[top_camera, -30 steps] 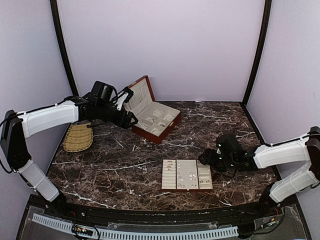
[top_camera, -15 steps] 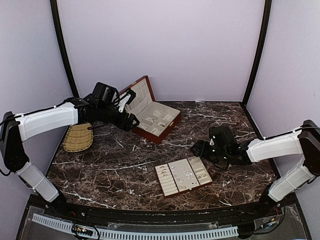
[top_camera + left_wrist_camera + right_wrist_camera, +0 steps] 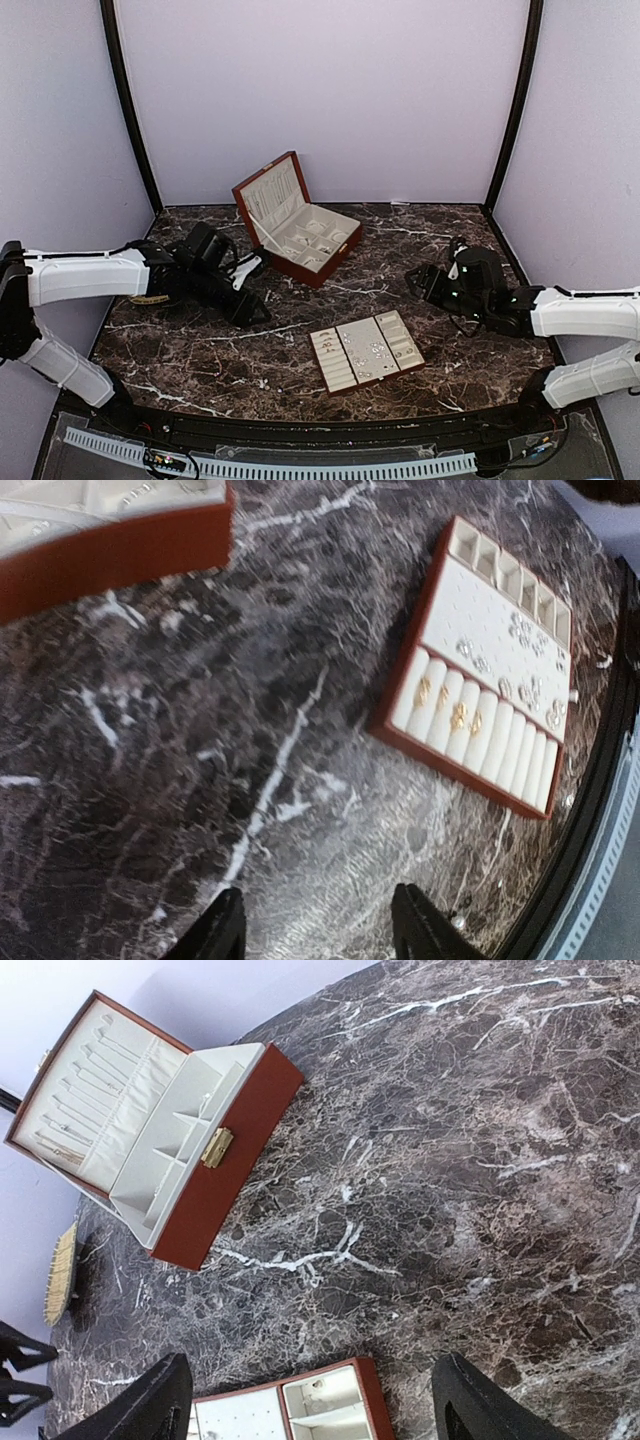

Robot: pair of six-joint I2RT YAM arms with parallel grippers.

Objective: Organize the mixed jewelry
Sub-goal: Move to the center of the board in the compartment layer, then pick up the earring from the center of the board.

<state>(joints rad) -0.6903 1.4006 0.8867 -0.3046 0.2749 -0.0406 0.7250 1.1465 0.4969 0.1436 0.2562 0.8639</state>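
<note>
Fingers (image 3: 222,932) of the left gripper (image 3: 315,935) stand apart with nothing between them, low over the dark marble table (image 3: 450,230). Beyond them, well apart, lies the cream slotted tray (image 3: 465,595), turned askew near the front edge. The mixed jewelry (image 3: 470,652) sits on it: silvery bits on the flat middle panel, a few gold-toned rings in the roll slots. The right gripper (image 3: 315,1405) is also spread wide and empty, hovering above the marble just beyond the tray's compartment end. Farther out stands the red-brown wooden box (image 3: 215,1190), lid raised, with a woven tan piece (image 3: 60,1275) beyond
</note>
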